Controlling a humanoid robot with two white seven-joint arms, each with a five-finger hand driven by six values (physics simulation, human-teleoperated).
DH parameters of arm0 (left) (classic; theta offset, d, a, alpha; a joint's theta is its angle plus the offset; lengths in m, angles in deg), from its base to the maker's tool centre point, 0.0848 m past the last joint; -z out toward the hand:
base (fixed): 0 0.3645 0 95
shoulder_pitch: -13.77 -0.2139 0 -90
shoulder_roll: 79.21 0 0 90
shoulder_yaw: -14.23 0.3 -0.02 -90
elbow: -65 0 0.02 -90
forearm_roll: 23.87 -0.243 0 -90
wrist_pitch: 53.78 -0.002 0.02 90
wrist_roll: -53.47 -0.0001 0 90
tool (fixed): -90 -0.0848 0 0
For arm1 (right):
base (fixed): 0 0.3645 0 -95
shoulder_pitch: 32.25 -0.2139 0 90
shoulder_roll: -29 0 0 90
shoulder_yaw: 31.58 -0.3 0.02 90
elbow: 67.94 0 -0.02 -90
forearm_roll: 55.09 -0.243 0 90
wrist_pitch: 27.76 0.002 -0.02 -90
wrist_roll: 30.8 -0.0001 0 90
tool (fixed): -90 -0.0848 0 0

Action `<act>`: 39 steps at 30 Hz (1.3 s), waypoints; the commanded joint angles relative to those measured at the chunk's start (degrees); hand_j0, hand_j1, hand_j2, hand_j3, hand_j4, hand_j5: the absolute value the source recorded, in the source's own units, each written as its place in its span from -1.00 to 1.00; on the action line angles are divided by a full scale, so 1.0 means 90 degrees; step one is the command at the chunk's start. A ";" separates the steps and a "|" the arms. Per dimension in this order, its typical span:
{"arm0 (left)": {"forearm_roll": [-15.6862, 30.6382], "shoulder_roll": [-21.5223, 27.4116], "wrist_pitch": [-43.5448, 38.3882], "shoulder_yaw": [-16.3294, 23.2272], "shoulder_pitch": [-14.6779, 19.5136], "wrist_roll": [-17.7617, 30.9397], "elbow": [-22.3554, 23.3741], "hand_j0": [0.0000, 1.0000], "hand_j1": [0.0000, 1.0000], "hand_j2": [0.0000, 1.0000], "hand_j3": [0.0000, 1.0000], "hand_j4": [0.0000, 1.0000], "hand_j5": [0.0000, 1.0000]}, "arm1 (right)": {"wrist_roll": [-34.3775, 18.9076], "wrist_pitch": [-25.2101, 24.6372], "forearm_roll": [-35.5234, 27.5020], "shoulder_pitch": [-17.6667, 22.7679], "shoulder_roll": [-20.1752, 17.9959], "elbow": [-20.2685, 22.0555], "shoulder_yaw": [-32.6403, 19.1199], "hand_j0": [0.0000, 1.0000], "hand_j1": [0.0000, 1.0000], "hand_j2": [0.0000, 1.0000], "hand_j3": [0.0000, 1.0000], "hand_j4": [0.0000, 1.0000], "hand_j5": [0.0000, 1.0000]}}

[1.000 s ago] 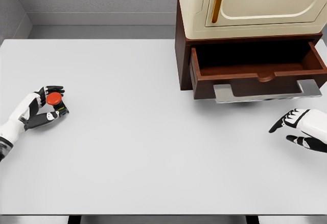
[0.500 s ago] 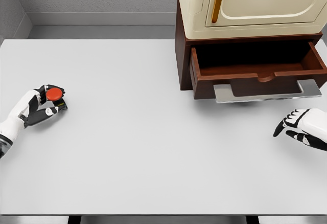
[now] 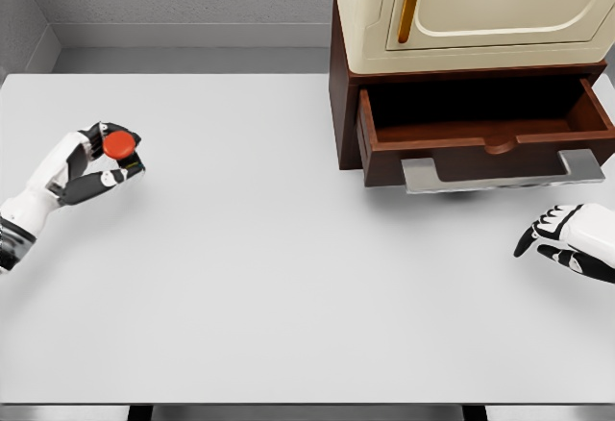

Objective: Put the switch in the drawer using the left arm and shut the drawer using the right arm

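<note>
White tabletop (image 3: 288, 277) fills nearly the whole frame, with a grey wall running along the top edge behind it. At the upper right stands a cream cabinet (image 3: 480, 8) with an orange vertical handle, seated on a dark brown wooden base. From that base the drawer (image 3: 480, 123) is pulled out toward the viewer, its dark interior open to view and a flat grey handle (image 3: 500, 173) jutting from its front panel.

At the left edge of the frame, a little above mid-height, the left hand (image 3: 86, 163) comes in on its white arm from the lower left. Its black-tipped fingers are curled around the switch (image 3: 120, 145), a small dark body topped by a round red button. The switch sits at the upper right end of the hand, pinched between thumb and fingertips, with the red cap facing up; whether it clears the tabletop cannot be told for certain. It is well apart from the drawer, across the width of the table.

At the right edge, below the drawer handle, the right hand (image 3: 567, 243) rests with fingers loosely spread, grasping nothing.
</note>
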 commanded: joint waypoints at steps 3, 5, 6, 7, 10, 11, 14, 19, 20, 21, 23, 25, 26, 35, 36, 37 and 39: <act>0.0028 -0.0057 -0.0014 0.0152 0.0039 -0.0002 -0.0171 -0.07 -0.07 -0.07 -0.07 -0.07 -0.07 | -0.0008 -0.0006 -0.0054 0.0000 0.0017 0.0002 -0.0080 0.00 0.00 0.00 0.00 0.00 0.00; 0.0028 -0.0057 -0.0014 0.0347 0.0146 -0.0002 -0.0181 -0.07 -0.07 -0.07 -0.07 -0.07 -0.07 | -0.0027 -0.0006 -0.0054 0.0000 0.0007 0.0002 -0.0080 0.10 0.10 0.10 0.10 0.10 0.10; 0.0028 -0.0067 -0.0014 0.0425 0.0196 -0.0002 -0.0230 -0.07 -0.07 -0.07 -0.07 -0.07 -0.07 | -0.0047 -0.0006 -0.0054 0.0010 -0.0002 0.0002 -0.0080 0.10 0.10 0.10 0.10 0.10 0.10; 0.0028 -0.0067 -0.0014 0.0474 0.0196 -0.0002 -0.0328 -0.07 -0.07 -0.07 -0.07 -0.07 -0.07 | -0.0066 -0.0006 -0.0054 0.0000 -0.0012 0.0002 -0.0080 0.10 0.10 0.10 0.10 0.10 0.10; 0.0028 -0.0096 -0.0024 0.0582 0.0225 -0.0002 -0.0552 -0.07 -0.07 -0.07 -0.07 -0.07 -0.07 | -0.0066 -0.0006 -0.0064 0.0000 -0.0022 0.0002 -0.0080 0.11 0.11 0.11 0.11 0.11 0.11; 0.0028 -0.0155 -0.0024 0.0650 0.0283 -0.0002 -0.0582 -0.07 -0.07 -0.07 -0.07 -0.07 -0.07 | -0.0066 -0.0006 -0.0064 0.0000 -0.0012 0.0002 -0.0080 0.11 0.11 0.11 0.11 0.11 0.11; 0.0028 -0.0204 -0.0024 0.0709 0.0303 -0.0002 -0.0777 -0.07 -0.07 -0.07 -0.07 -0.07 -0.07 | -0.0066 -0.0006 -0.0064 0.0000 -0.0012 0.0002 -0.0090 0.10 0.10 0.10 0.10 0.10 0.10; 0.0038 -0.0331 -0.0034 0.0904 0.0508 -0.0002 -0.0904 -0.07 -0.07 -0.07 -0.07 -0.07 -0.07 | -0.0222 -0.0006 -0.0103 0.0010 -0.0061 0.0002 -0.0080 0.10 0.10 0.10 0.10 0.10 0.10; 0.0038 -0.0389 -0.0034 0.0943 0.0557 -0.0002 -0.0904 -0.07 -0.07 -0.07 -0.07 -0.07 -0.07 | -0.0261 -0.0006 -0.0142 0.0010 -0.0061 0.0002 -0.0090 0.12 0.12 0.12 0.12 0.12 0.12; 0.0028 -0.0428 -0.0034 0.0963 0.0586 -0.0002 -0.0904 -0.07 -0.07 -0.07 -0.07 -0.07 -0.07 | -0.0262 -0.0006 -0.0152 0.0010 -0.0071 0.0002 -0.0080 0.13 0.13 0.13 0.13 0.13 0.13; 0.0038 -0.0428 -0.0034 0.1138 0.0694 -0.0002 -0.0904 -0.07 -0.07 -0.07 -0.07 -0.07 -0.07 | -0.0262 -0.0006 -0.0152 0.0020 -0.0071 0.0002 -0.0080 0.18 0.18 0.18 0.18 0.18 0.18; 0.0028 -0.0594 -0.0034 0.1178 0.0762 -0.0002 -0.0904 -0.07 -0.07 -0.07 -0.07 -0.07 -0.07 | -0.0262 -0.0006 -0.0152 0.0020 -0.0061 0.0012 -0.0090 0.22 0.22 0.22 0.22 0.22 0.22; 0.0028 -0.0623 -0.0034 0.1187 0.0762 -0.0002 -0.0904 -0.07 -0.07 -0.07 -0.07 -0.07 -0.07 | -0.0262 -0.0006 -0.0152 0.0019 -0.0061 0.0002 -0.0090 0.24 0.24 0.24 0.24 0.24 0.24; 0.0008 -0.1024 -0.0034 0.1500 0.1045 -0.0002 -0.0914 -0.07 -0.07 -0.07 -0.07 -0.07 -0.07 | -0.0252 -0.0006 -0.0200 0.0010 -0.0061 0.0002 -0.0100 0.34 0.34 0.34 0.34 0.34 0.34; 0.0008 -0.1043 -0.0034 0.1510 0.1074 -0.0002 -0.0923 -0.07 -0.07 -0.07 -0.07 -0.07 -0.07 | -0.0252 -0.0006 -0.0230 0.0020 -0.0061 0.0002 -0.0168 0.34 0.34 0.34 0.34 0.34 0.34; 0.0008 -0.1121 -0.0034 0.1510 0.1094 0.0007 -0.0982 -0.07 -0.07 -0.07 -0.07 -0.07 -0.07 | -0.0252 -0.0006 -0.0240 0.0020 -0.0061 0.0012 -0.0178 0.34 0.34 0.34 0.34 0.34 0.34; -0.0001 -0.1209 -0.0034 0.1646 0.1201 0.0007 -0.0992 -0.07 -0.07 -0.07 -0.07 -0.07 -0.07 | -0.0261 -0.0006 -0.0240 0.0039 -0.0061 0.0002 -0.0178 0.38 0.38 0.38 0.38 0.38 0.38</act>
